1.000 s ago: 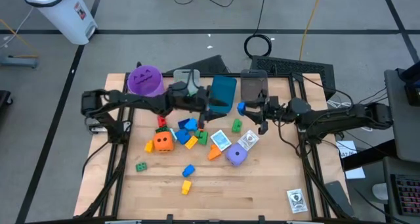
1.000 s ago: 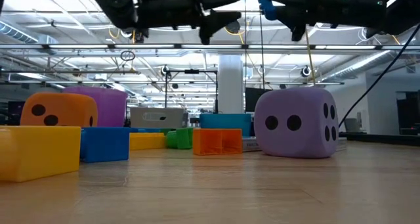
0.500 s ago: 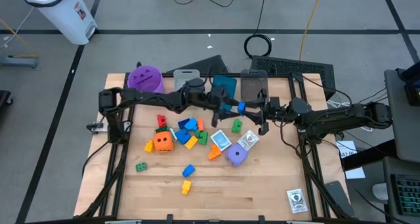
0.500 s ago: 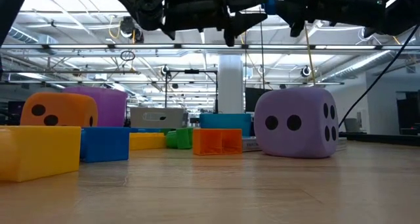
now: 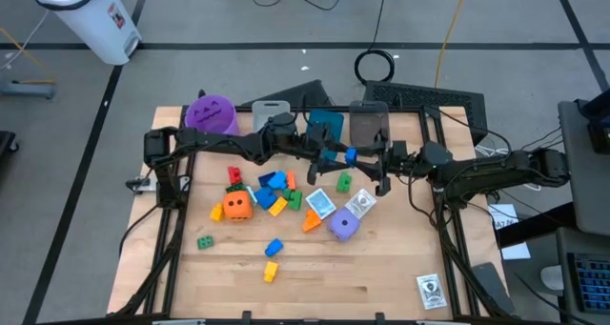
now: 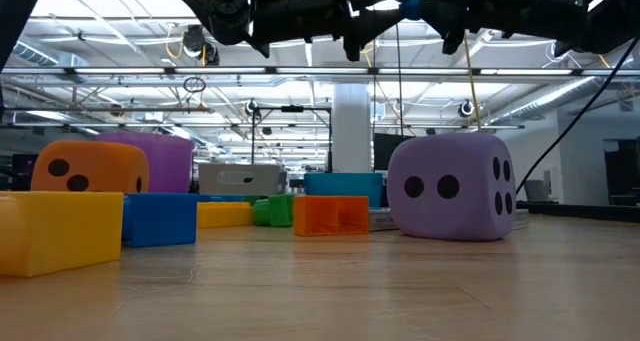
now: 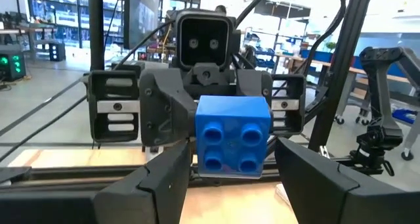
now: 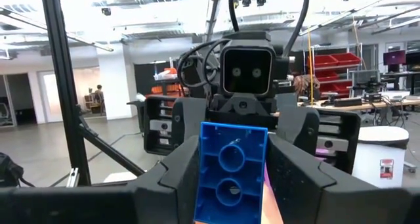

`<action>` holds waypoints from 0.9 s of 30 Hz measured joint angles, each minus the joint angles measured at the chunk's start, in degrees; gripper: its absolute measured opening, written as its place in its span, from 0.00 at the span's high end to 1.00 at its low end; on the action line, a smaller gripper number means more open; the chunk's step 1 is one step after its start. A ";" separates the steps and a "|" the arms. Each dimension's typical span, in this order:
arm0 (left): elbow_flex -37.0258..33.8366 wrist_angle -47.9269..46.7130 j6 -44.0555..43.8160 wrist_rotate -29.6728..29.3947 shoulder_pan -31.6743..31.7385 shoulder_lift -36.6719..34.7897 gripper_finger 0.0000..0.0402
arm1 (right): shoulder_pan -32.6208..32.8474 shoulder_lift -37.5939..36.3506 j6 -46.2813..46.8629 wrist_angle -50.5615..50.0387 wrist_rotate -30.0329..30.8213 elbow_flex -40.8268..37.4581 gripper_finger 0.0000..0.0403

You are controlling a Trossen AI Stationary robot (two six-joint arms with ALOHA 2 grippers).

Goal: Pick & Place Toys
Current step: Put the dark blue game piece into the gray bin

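Note:
My right gripper (image 5: 360,157) is shut on a blue brick (image 5: 350,156), held high above the table's far middle; the left wrist view shows the brick's studs (image 7: 233,135), the right wrist view its hollow underside (image 8: 231,171). My left gripper (image 5: 335,155) faces it from the left and is open. Its fingers (image 7: 164,181) stand on either side of the brick's stud end with a narrow gap on each side. On the table below lie an orange die (image 5: 237,206), a purple die (image 5: 343,226), two printed cards (image 5: 320,204) and a pile of small bricks (image 5: 274,190). My right gripper pinches the blue brick by its two opposite side walls (image 8: 202,175) between its two fingers. The fingers come about level from the table's right side. The brick is lifted clear of the table, studs turned toward my left gripper (image 7: 230,184), underside toward my right wrist.
A purple cup (image 5: 211,115), a clear bin (image 5: 271,111), a blue bin (image 5: 325,130) and a grey bin (image 5: 369,125) stand along the far edge. Loose green (image 5: 205,241), blue (image 5: 274,247) and yellow (image 5: 271,271) bricks lie nearer. A card (image 5: 431,291) lies near right.
My left gripper has gone toward the table's right, up to my right gripper and the blue brick, and has then stopped with its fingers around the brick's end. The brick has stayed where it was.

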 joint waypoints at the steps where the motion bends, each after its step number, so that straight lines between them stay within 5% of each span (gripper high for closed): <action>1: 0.00 0.15 0.00 0.02 0.00 0.00 0.43 | 0.00 -0.01 0.00 0.10 0.00 0.00 0.63; 27: 0.00 0.74 0.33 0.71 0.00 0.00 0.43 | -0.01 0.37 0.01 1.34 0.00 0.61 0.64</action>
